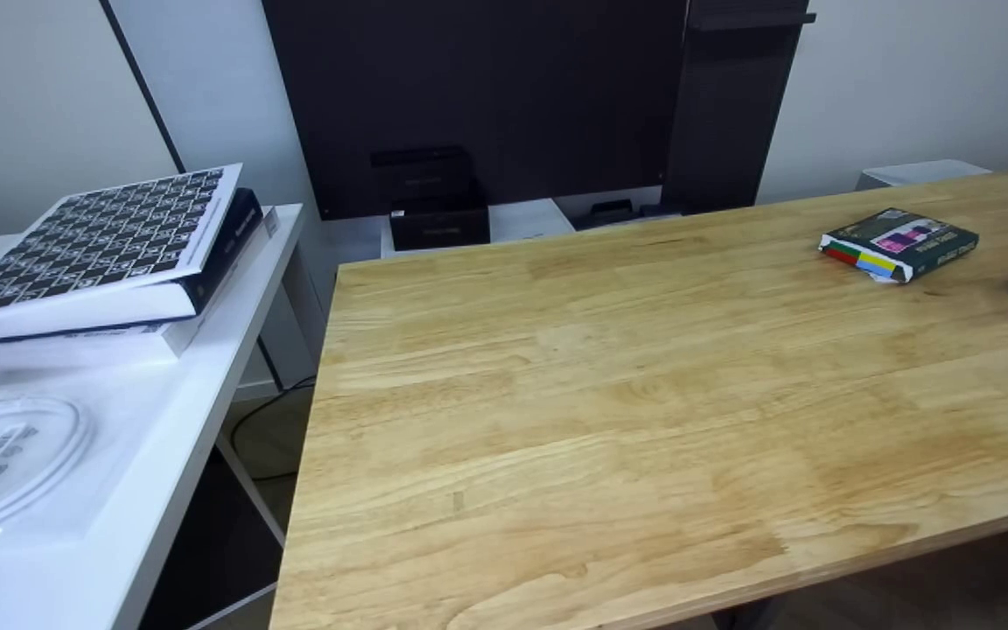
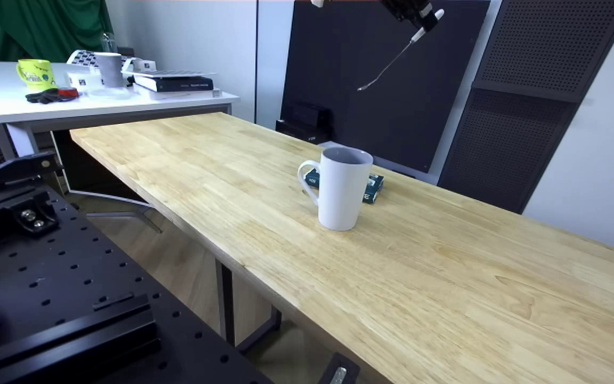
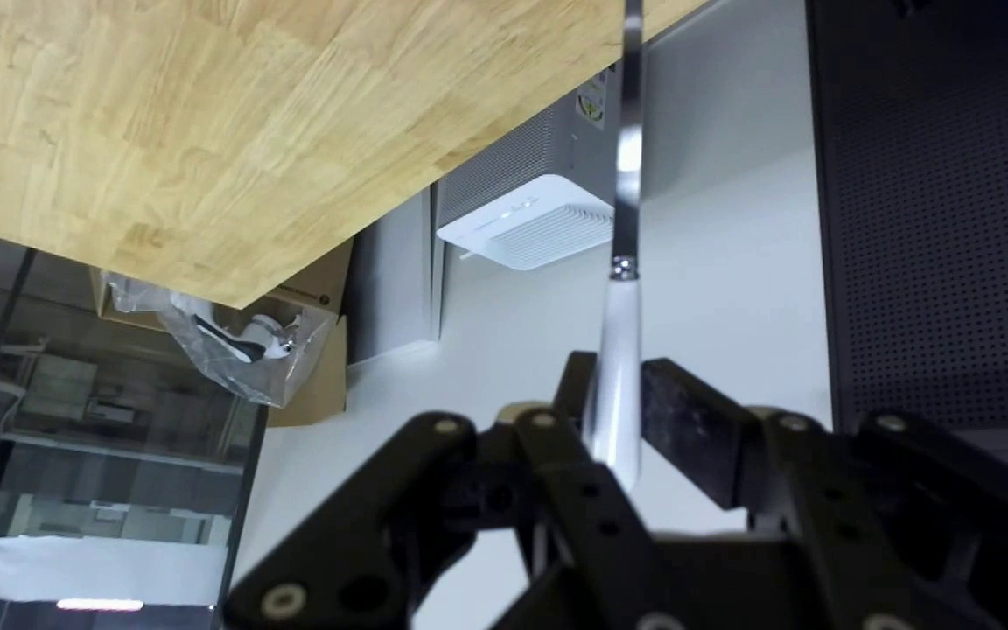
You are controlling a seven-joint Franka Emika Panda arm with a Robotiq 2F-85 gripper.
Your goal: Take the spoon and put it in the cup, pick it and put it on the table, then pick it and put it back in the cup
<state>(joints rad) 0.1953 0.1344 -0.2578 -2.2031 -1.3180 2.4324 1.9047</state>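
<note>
White-handled metal spoon (image 3: 626, 236) pinched between black jaws, cylindrical white cup (image 2: 343, 191) upright on grained wooden table (image 2: 445, 277)

One spoon (image 3: 626, 232), two fingers (image 3: 696, 429), one white mug (image 2: 343, 192), one green box (image 1: 898, 241), one wooden table (image 1: 609, 394)

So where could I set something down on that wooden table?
The table is bare from the box to the end by the white desk, and again past the cup, away from that desk. It's tighter around the cup and box; the desk holds stacked books.
</note>
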